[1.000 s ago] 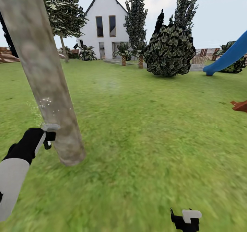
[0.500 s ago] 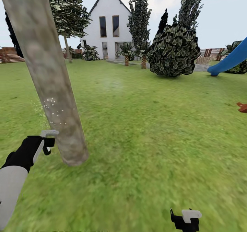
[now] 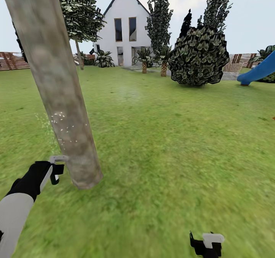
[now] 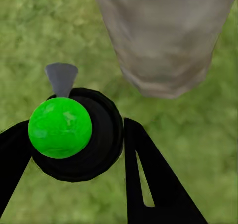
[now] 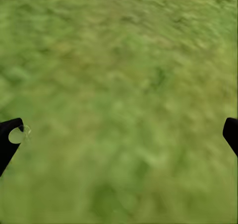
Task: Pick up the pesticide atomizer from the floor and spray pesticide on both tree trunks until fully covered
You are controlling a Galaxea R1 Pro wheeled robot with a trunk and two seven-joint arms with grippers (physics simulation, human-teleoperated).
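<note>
Left gripper clamped on atomizer just beside base of near tree trunk, right gripper open over grass; best sweep nozzle up the trunk, work round, then 2nd tree beyond it.

White house, green lawn, blue slide

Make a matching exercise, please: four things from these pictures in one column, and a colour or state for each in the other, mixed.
Things:
1. tree trunk
2. left gripper
3. right gripper
4. slide

States:
a. blue
b. open over the grass
c. pale grey-brown, leaning
d. shut on the atomizer

Pairs: 1-c, 2-d, 3-b, 4-a
</note>
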